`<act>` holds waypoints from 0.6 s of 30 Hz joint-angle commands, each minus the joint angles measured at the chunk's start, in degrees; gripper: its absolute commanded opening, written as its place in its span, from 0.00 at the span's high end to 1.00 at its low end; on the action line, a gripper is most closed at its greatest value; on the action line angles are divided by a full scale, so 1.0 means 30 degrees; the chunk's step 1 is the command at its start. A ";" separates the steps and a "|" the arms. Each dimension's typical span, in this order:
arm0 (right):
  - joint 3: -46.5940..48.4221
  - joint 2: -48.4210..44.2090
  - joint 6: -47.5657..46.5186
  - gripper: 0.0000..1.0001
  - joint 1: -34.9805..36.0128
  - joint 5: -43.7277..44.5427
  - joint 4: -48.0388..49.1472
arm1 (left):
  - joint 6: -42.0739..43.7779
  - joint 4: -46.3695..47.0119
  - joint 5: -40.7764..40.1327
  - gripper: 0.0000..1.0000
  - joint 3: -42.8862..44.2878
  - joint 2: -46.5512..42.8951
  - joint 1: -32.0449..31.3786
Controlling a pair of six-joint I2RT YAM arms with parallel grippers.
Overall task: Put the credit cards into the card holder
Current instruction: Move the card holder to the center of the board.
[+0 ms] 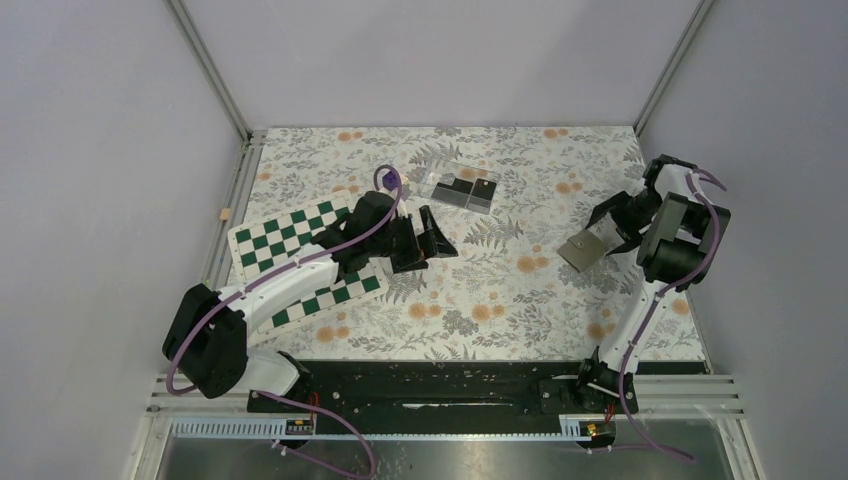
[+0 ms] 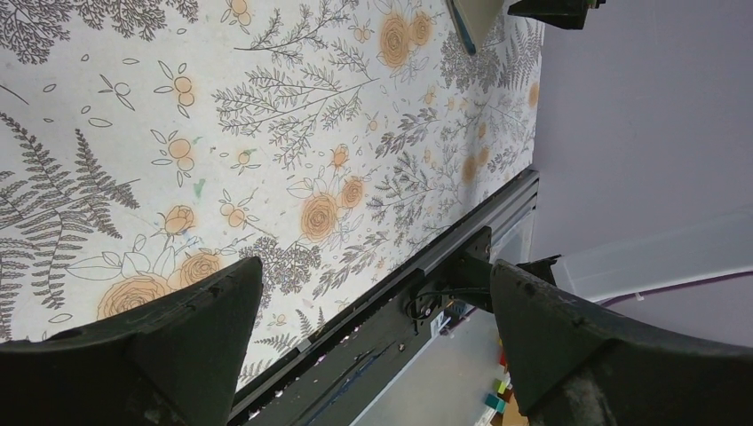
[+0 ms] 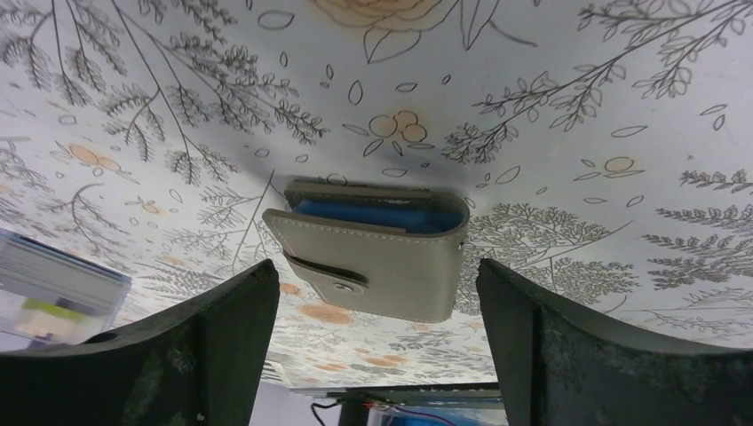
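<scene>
The card holder (image 1: 583, 250) is a grey-brown wallet lying on the floral tablecloth at the right. In the right wrist view the card holder (image 3: 391, 266) shows its pale blue inside along the top edge and a dot clasp on its strap. My right gripper (image 1: 606, 230) is open just behind it, and in its own view the right gripper (image 3: 375, 266) has its jaws wide apart on either side of the wallet, not touching it. The black credit cards (image 1: 466, 190) lie far centre. My left gripper (image 1: 440, 238) is open and empty, as the left wrist view (image 2: 373, 266) also shows.
The cards rest at a clear plastic box (image 1: 440, 186). A small purple cube (image 1: 385, 180) sits left of it. A green and white checkerboard (image 1: 300, 260) lies under the left arm. A black rail (image 1: 430, 385) runs along the near edge. Grey walls enclose the table.
</scene>
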 commanded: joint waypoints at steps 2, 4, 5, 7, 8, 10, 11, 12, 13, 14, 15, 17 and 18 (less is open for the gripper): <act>0.0288 0.0275 0.1443 0.15 -0.0366 -0.1596 -0.0027 | 0.0276 0.0266 0.0579 0.01 0.0311 -0.0208 0.0263; 0.0539 0.0448 0.1478 0.19 -0.0366 -0.1675 -0.0366 | 0.0240 0.0361 0.0630 0.01 0.0310 -0.0172 0.0328; 0.0577 0.0487 0.1484 0.22 -0.0366 -0.1582 -0.0443 | 0.0213 0.0439 0.0693 0.01 0.0310 -0.0112 0.0339; 0.0582 0.0449 0.1567 0.23 -0.0366 -0.1116 -0.0706 | 0.0110 0.0669 0.0882 0.01 0.0336 0.0010 0.0387; 0.0556 0.0421 0.1569 0.23 -0.0366 -0.0769 -0.0881 | 0.0080 0.0775 0.0978 0.01 0.0368 0.0064 0.0405; 0.0377 0.0298 0.1544 0.22 -0.0366 0.0078 -0.1201 | 0.0021 0.0817 0.1063 0.01 0.0474 0.0142 0.0414; 0.0198 0.0226 0.1548 0.22 -0.0391 0.0648 -0.1430 | -0.0008 0.0819 0.1070 0.01 0.0499 0.0172 0.0415; 0.0010 0.0144 0.1504 0.22 -0.0369 0.1059 -0.1543 | -0.0008 0.0812 0.1093 0.01 0.0513 0.0161 0.0427; -0.0152 0.0009 0.1488 0.22 -0.0392 0.1517 -0.1642 | -0.0016 0.0825 0.1092 0.01 0.0482 0.0109 0.0450; -0.0334 -0.0092 0.1493 0.22 -0.0387 0.1988 -0.1727 | 0.0005 0.0794 0.1059 0.01 0.0456 0.0047 0.0446; -0.0441 -0.0141 0.1527 0.21 -0.0394 0.2461 -0.1851 | 0.0027 0.0790 0.1062 0.01 0.0438 -0.0012 0.0438; -0.0507 -0.0130 0.1500 0.20 -0.0395 0.3073 -0.2205 | 0.0014 0.0783 0.1066 0.01 0.0330 -0.0085 0.0479; -0.0466 -0.0084 0.1601 0.19 -0.0395 0.3424 -0.2450 | -0.0006 0.0829 0.1059 0.01 0.0265 -0.0156 0.0486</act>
